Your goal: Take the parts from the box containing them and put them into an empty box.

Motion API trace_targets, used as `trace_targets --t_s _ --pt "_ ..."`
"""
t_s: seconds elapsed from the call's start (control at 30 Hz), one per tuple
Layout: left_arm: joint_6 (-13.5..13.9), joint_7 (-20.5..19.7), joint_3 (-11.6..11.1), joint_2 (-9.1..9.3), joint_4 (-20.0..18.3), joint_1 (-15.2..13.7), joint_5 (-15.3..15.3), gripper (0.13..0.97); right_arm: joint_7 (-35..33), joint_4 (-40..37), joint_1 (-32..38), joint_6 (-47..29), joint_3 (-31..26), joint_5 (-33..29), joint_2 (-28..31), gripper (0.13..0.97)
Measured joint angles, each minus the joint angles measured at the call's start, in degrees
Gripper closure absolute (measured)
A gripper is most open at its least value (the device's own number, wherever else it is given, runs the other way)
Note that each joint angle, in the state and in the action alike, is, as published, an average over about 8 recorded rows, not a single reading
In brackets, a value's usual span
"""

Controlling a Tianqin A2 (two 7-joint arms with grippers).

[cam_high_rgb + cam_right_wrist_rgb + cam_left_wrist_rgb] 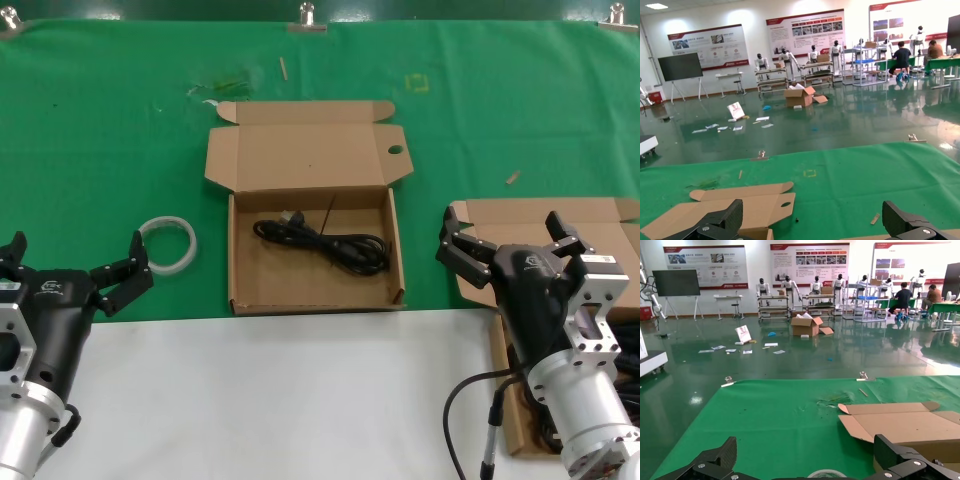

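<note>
A green cloth covers the far part of the worktop (120, 140), with a white strip along the near edge; beyond it the wrist views show a hall with a glossy floor, wall posters and shelving.

In the middle of the cloth sits the open box with a round hole in its lid (312, 235), the flap folded back to the far side. One coiled black cable (325, 240) lies inside it, stretched across the floor of the box. Just left of this box a white translucent ring (168, 243) lies flat on the cloth.

At the right edge stands the second cardboard box (545, 225), mostly hidden behind the right arm; dark cables (628, 352) show at its near right side.

The right hand (500, 238) hovers over that box's left part, fingers spread wide and holding nothing. The left hand (72, 262) hangs at the near left, close to the ring, fingers also spread wide and empty.
</note>
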Motion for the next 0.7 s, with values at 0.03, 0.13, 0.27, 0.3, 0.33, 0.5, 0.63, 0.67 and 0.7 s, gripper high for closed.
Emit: trace_targets --t_s 0.03,0.13,0.27,0.3,0.33,0.5,0.63,0.67,0.7 --pt "0.0 0.0 0.0 0.0 0.0 0.0 0.0 0.132 0.0 0.0 0.0 0.0 0.0 0.0 0.0 0.129" --pt "0.0 0.0 0.0 0.0 0.0 0.0 0.0 0.132 0.0 0.0 0.0 0.0 0.0 0.0 0.0 0.129" --pt "0.0 0.0 0.0 0.0 0.0 0.0 0.0 0.132 0.0 0.0 0.0 0.0 0.0 0.0 0.0 0.129" --pt "0.0 0.0 0.0 0.0 0.0 0.0 0.0 0.132 0.0 0.0 0.0 0.0 0.0 0.0 0.0 0.129" --pt "0.0 0.0 0.0 0.0 0.0 0.0 0.0 0.132 0.0 0.0 0.0 0.0 0.0 0.0 0.0 0.129" --pt "0.0 0.0 0.0 0.0 0.0 0.0 0.0 0.132 0.0 0.0 0.0 0.0 0.0 0.0 0.0 0.129" --pt "0.0 0.0 0.0 0.0 0.0 0.0 0.0 0.132 0.0 0.0 0.0 0.0 0.0 0.0 0.0 0.129" --pt "0.0 0.0 0.0 0.0 0.0 0.0 0.0 0.132 0.0 0.0 0.0 0.0 0.0 0.0 0.0 0.129" --pt "0.0 0.0 0.0 0.0 0.0 0.0 0.0 0.132 0.0 0.0 0.0 0.0 0.0 0.0 0.0 0.129"
